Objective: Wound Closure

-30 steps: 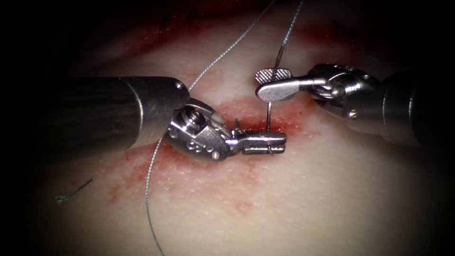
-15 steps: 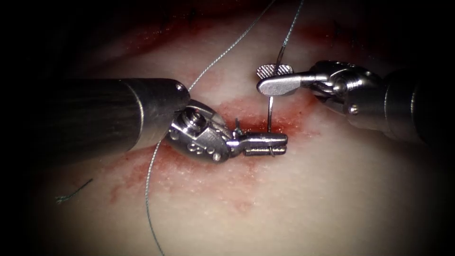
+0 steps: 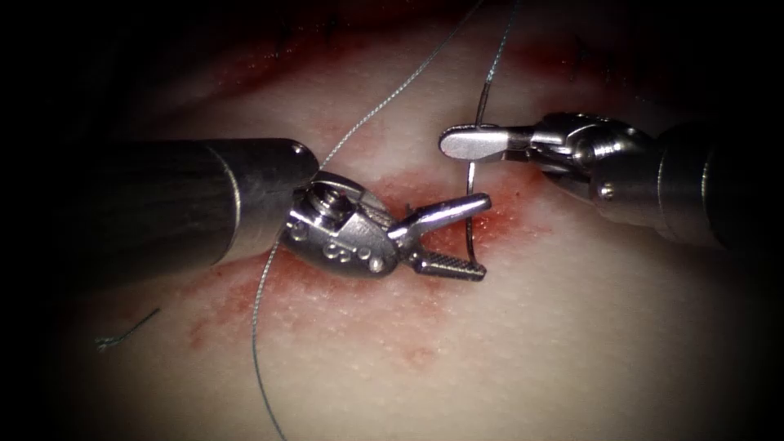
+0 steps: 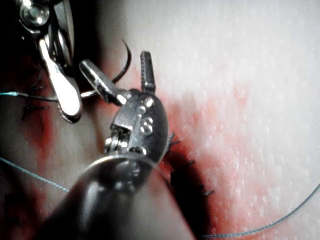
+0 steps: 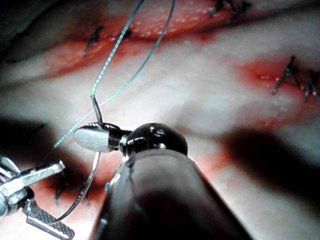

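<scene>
The tissue (image 3: pixel 531 343) lay smeared with red fluid (image 3: pixel 327 294) round the cut, and the left pincer (image 3: pixel 478 237) sat over that stain with its jaws spread wide and nothing gripped between them. The right pincer (image 3: pixel 457 143), coming in above it, was clamped on the needle (image 3: pixel 471 212) near its thread end, so that the curve hung down between the left jaws with its tip just off the tissue, not in it. The thread (image 3: pixel 392 94) ran up from the needle and also looped down past the left shaft, and a cut end (image 3: pixel 122 331) lay far left.
</scene>
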{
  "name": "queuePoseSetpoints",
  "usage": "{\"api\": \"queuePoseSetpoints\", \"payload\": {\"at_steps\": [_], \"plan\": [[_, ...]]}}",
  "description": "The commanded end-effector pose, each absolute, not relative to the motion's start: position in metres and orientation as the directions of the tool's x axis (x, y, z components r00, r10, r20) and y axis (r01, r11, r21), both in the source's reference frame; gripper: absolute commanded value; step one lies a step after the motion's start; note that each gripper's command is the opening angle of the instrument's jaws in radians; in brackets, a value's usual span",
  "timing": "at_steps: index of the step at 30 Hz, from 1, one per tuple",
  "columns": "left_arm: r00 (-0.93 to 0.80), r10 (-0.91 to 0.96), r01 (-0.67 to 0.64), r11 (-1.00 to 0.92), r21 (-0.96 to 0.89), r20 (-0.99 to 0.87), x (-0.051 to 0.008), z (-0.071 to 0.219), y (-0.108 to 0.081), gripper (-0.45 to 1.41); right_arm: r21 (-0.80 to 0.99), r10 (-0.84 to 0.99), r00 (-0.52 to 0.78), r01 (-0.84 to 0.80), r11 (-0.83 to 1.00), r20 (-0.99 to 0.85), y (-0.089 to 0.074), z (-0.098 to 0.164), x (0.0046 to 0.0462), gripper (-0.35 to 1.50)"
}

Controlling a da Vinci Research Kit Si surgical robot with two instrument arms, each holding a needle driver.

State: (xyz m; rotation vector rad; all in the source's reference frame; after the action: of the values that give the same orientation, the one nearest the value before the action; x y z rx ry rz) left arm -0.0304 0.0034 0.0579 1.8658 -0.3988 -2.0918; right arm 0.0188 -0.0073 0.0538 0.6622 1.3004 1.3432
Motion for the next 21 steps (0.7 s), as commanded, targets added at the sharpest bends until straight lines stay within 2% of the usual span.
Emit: {"api": "queuePoseSetpoints", "payload": {"at_steps": [1, 3, 8, 9, 10, 12, 15, 21], "plan": [[-0.097, -0.389, 0.037, -0.921, 0.387, -0.916, -0.0310, 0.0586, 0.0034, 1.25, 0.925, 0.919, -0.240, -0.295, 0.238, -0.313, -0.0069, 0.0548, 0.0191, -0.35], [-0.098, -0.357, 0.031, -0.934, 0.356, -0.929, -0.0309, 0.0587, 0.0033, 1.30, 0.916, 0.899, -0.245, -0.270, 0.296, -0.363, -0.0065, 0.0553, 0.0187, -0.35], [-0.115, -0.307, 0.028, -0.952, 0.305, -0.945, -0.0296, 0.0595, 0.0025, 1.03, 0.858, 0.830, -0.238, -0.240, 0.454, -0.505, -0.0060, 0.0573, 0.0179, -0.35], [-0.128, -0.307, 0.023, -0.951, 0.307, -0.943, -0.0293, 0.0597, 0.0025, 0.88, 0.845, 0.816, -0.234, -0.238, 0.479, -0.528, -0.0060, 0.0576, 0.0178, -0.35], [-0.146, -0.302, 0.014, -0.953, 0.304, -0.942, -0.0291, 0.0599, 0.0024, 0.62, 0.831, 0.802, -0.229, -0.237, 0.503, -0.551, -0.0060, 0.0579, 0.0177, -0.35], [-0.183, -0.253, -0.011, -0.966, 0.260, -0.950, -0.0287, 0.0605, 0.0022, -0.03, 0.766, 0.740, -0.209, -0.248, 0.593, -0.640, -0.0062, 0.0586, 0.0177, -0.35], [-0.234, -0.189, 0.009, -0.981, 0.192, -0.954, -0.0289, 0.0624, 0.0014, -0.42, 0.612, 0.593, -0.156, -0.260, 0.747, -0.790, -0.0068, 0.0600, 0.0178, -0.35], [-0.405, -0.086, 0.008, -0.996, 0.091, -0.910, -0.0299, 0.0679, 0.0003, -0.45, 0.439, 0.426, -0.108, -0.276, 0.855, -0.898, -0.0076, 0.0610, 0.0183, -0.35]]}}
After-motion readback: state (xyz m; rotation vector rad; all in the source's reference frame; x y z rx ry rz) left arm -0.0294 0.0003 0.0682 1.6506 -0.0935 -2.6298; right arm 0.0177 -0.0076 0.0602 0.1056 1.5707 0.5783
